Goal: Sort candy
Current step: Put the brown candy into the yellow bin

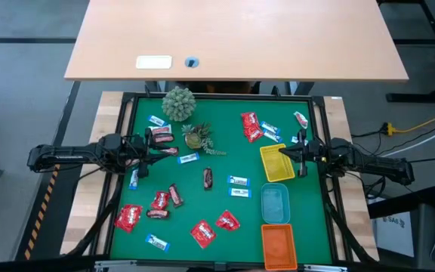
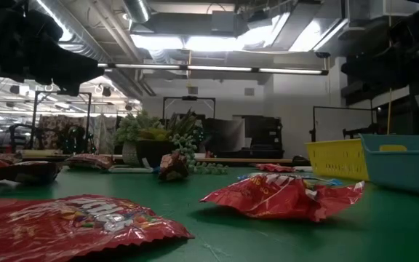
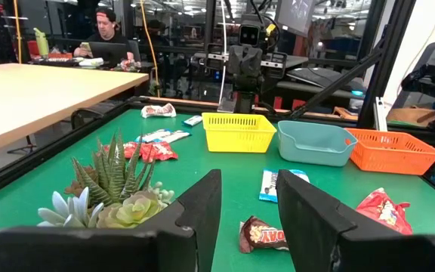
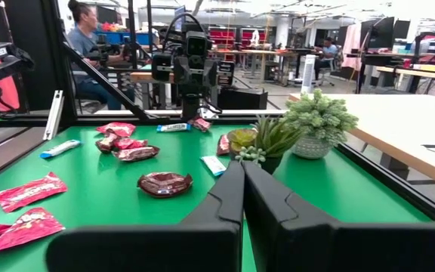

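The candy lies scattered over the green tabletop (image 1: 225, 200): red packets (image 1: 129, 217), blue-and-white wrappers (image 1: 239, 181) and dark mini bars (image 1: 208, 178). Most of it is on the left half and toward the near edge — so the left arm is the nearer one for most pieces. The left gripper (image 1: 143, 145) hovers at the left side, its jaws parted and holding nothing. In its wrist view a dark mini bar (image 3: 263, 235) lies straight ahead between the two fingers (image 3: 202, 208), just in front of them, its long axis across the line of approach. This fits a simple reach forward and down, I judge. The right gripper (image 1: 284, 151) waits over the yellow tray (image 1: 276, 170) with jaws clenched — empty, pointing toward the centre.
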Controlling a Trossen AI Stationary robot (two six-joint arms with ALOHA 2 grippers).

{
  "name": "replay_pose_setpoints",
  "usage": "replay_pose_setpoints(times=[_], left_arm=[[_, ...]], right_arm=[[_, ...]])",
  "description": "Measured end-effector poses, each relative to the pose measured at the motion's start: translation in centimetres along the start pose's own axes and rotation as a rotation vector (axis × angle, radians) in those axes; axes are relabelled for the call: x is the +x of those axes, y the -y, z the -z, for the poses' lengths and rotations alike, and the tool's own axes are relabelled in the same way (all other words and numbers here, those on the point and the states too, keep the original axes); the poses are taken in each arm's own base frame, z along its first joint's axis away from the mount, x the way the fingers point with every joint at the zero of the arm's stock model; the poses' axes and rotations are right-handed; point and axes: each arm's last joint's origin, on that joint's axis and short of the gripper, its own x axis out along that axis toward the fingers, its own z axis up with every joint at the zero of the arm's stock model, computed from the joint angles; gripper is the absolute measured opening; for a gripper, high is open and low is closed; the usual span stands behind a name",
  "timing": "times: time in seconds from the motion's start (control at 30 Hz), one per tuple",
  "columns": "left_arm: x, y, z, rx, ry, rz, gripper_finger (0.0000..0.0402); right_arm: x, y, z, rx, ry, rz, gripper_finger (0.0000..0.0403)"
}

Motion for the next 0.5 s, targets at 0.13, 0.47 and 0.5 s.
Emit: replay_pose_setpoints(times=[0.13, 0.47, 0.5], left_arm=[[0.0, 0.0, 0.0, 0.0, 0.003, 0.0, 0.0124], [-0.1, 0.2, -1.6, 0.002, 0.166, 0.016, 0.0124], [-0.2, 0.2, -1.9, 0.002, 0.201, 0.019, 0.0124]], right_arm=[[0.0, 0.0, 0.0, 0.0, 0.0, 0.0, 0.0007], [0.0, 0.0, -0.3, 0.065, 0.035, -0.012, 0.0007], [0.0, 0.0, -0.4, 0.088, 0.046, -0.014, 0.0007]])
